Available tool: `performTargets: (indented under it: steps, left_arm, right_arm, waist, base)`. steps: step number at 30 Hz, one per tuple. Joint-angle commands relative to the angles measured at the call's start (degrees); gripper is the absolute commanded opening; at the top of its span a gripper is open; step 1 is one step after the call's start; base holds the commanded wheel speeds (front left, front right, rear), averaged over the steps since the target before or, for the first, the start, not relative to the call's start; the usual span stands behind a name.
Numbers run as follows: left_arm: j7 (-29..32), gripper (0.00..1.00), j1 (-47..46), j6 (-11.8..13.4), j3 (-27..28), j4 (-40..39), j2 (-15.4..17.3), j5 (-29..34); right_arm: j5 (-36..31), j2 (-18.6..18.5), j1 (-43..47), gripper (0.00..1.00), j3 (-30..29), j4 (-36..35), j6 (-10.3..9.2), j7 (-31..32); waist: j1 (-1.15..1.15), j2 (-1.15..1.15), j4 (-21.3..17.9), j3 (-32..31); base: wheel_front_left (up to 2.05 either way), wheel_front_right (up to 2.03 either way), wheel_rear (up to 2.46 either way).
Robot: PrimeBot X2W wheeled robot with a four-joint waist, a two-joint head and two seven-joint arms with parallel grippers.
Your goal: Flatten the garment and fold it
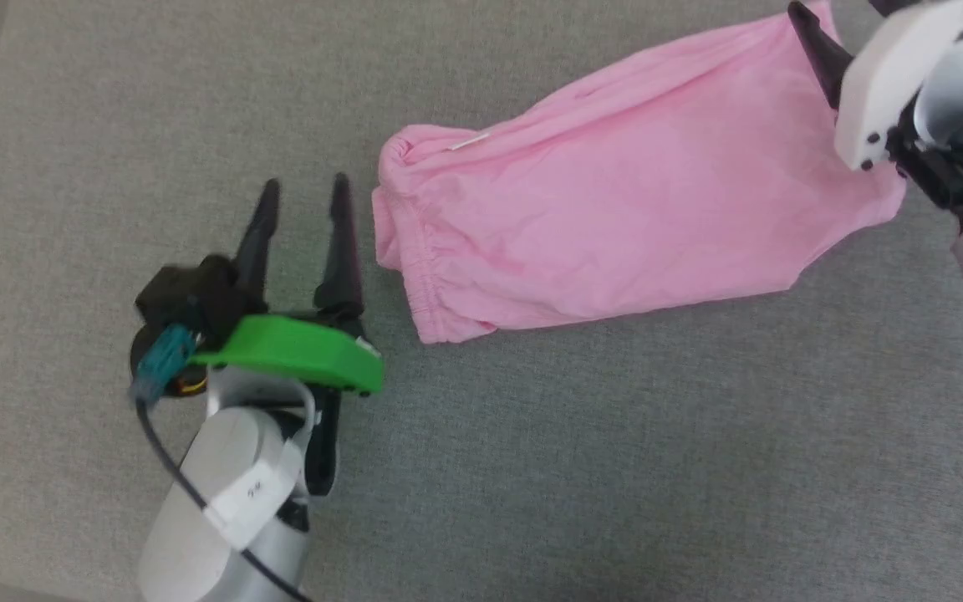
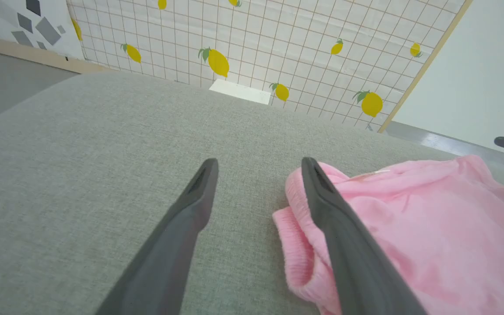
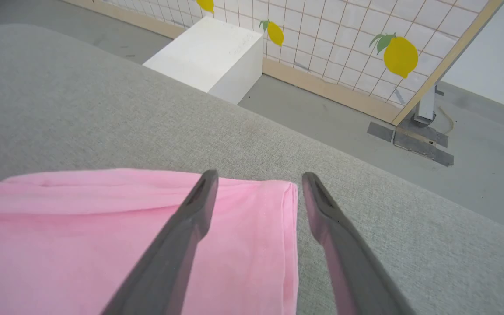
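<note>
1. The garment (image 1: 615, 209) is laid slantwise on the desk (image 1: 532, 460), waistband (image 1: 415, 276) toward the left claw (image 1: 305, 181), leg hem at the far right.
2. The left claw is held open and empty, just beside the waistband, likely placed to pinch that end.
3. The right claw (image 3: 259, 175) is spread open too, nothing gripped. One finger is seen over the hem corner, the other over bare desk. Contact cannot be told.
4. Opposite ends are covered, probably so the cloth can be pulled flat.
5. Cloth: thin, pink, lightly creased, waistband gathered, small white label (image 1: 469, 142) sewn in. Desk cover: grey, woven, matte.
</note>
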Motion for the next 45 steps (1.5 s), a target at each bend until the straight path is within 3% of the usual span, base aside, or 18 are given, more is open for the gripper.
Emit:
performTargets:
  steps: [1,7,14,19,25,29,35,45]
  left_arm:
    - [-2.6,1.00,1.1,-0.2,0.5,0.4,0.9,1.5]
    - [-6.7,1.00,3.5,-1.8,2.6,3.3,2.2,5.1]
    - [-6.7,1.00,6.3,-6.4,6.5,0.9,-1.0,9.1]
    - [-6.8,1.00,7.8,-11.2,4.6,4.2,-2.4,9.9]
    - [-6.8,1.00,8.0,-13.6,-0.2,9.1,-3.0,10.4]
    - [-6.8,1.00,6.8,-13.8,-1.8,12.4,-3.3,10.2]
    - [-6.8,1.00,3.3,-11.0,-1.6,18.5,-3.6,9.7]
    - [-6.8,1.00,-0.9,-8.8,-2.7,24.0,-3.6,6.1]
  right_arm:
    - [1.1,-0.1,2.2,1.00,-1.2,-0.8,-0.09,-1.6]
    - [4.2,1.6,9.8,1.00,-8.9,-2.9,-0.09,-6.6]
    - [2.2,5.5,14.5,1.00,-17.4,-2.5,-0.09,-7.5]
    - [-1.1,7.6,16.4,1.00,-21.7,-3.2,-0.09,-7.0]
    - [-3.6,9.0,18.6,1.00,-25.3,-6.2,-0.09,-6.9]
    - [-5.7,10.2,20.3,1.00,-26.7,-10.0,-0.09,-7.7]
    - [-9.4,12.2,23.7,1.00,-27.4,-16.9,-0.09,-10.7]
    - [-13.1,15.8,32.3,1.00,-26.9,-25.7,-0.09,-16.1]
  waist:
    - [0.00,0.00,-0.7,-3.6]
    - [0.00,0.00,-1.4,-5.7]
    - [0.00,0.00,-1.4,-5.7]
    - [0.00,0.00,-0.7,-5.8]
    - [0.00,0.00,-0.3,-5.8]
    - [0.00,0.00,-0.7,-5.2]
    - [0.00,0.00,-1.8,-4.0]
    - [0.00,0.00,-3.4,-2.9]
  base:
    - [0.00,0.00,0.00]
    - [0.00,0.00,0.00]
    - [0.00,0.00,0.00]
    - [0.00,0.00,0.00]
    - [0.00,0.00,0.00]
    - [0.00,0.00,0.00]
    - [0.00,0.00,0.00]
    - [0.00,0.00,0.00]
